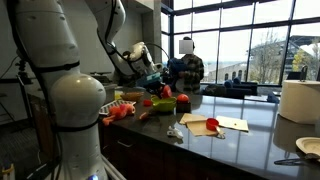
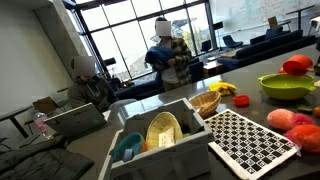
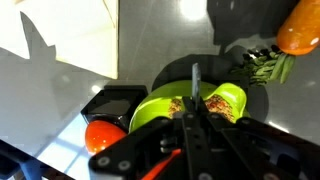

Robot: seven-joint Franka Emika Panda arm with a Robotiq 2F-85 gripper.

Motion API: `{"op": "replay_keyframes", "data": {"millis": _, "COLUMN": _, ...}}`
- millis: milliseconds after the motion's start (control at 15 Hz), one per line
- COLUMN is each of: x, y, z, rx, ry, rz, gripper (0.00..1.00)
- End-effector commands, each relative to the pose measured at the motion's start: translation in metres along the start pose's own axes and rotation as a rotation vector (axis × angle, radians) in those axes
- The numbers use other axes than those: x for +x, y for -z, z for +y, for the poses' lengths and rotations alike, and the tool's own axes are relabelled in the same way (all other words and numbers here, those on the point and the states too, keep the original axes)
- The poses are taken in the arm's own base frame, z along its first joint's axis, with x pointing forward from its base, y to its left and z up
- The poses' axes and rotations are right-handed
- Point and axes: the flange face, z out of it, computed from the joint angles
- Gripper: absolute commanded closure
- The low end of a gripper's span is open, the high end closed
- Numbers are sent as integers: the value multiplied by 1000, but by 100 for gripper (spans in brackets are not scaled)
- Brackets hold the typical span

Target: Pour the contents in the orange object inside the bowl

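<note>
Claw point(image 3: 193, 88), fingers drawn together, hangs above the green bowl point(image 3: 160, 108), which sits near the bench's far edge among toy foods; an orange toy point(image 3: 300, 28) lies just beside it.

Exterior beside white robot arm point(image 1: 62, 95), facing along dark glossy counter point(image 1: 250, 135). Exterior low, counter-level, shallow round lime-green bowl point(image 2: 284, 87) far right. Wrist close, straight down onto bowl point(image 3: 150, 112); bowl point(image 1: 163, 103) shared by all.

Bowl point(image 3: 232, 100) on the surface point(image 3: 150, 45), gripper point(image 3: 193, 85) right above it. In the wrist view, carrot point(image 3: 298, 28) lies up-right of the bowl, paper point(image 3: 60, 30) up-left, both apart from it.
</note>
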Motion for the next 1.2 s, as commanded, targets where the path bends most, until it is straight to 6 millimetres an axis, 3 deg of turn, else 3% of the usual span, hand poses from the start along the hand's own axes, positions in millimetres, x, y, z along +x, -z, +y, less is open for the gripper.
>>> {"op": "replay_keyframes", "data": {"millis": 0, "x": -3, "y": 7, "z": -15, "rx": -104, "ry": 32, "rz": -13, "gripper": 99}}
{"op": "replay_keyframes", "data": {"millis": 533, "x": -6, "y": 0, "z": -51, "rx": -260, "ry": 105, "rz": -53, "gripper": 99}}
{"op": "replay_keyframes", "data": {"millis": 867, "x": -3, "y": 0, "z": -57, "rx": -329, "ry": 125, "rz": -54, "gripper": 99}}
{"op": "replay_keyframes", "data": {"millis": 1133, "x": 0, "y": 3, "z": -48, "rx": -207, "ry": 66, "rz": -28, "gripper": 99}}
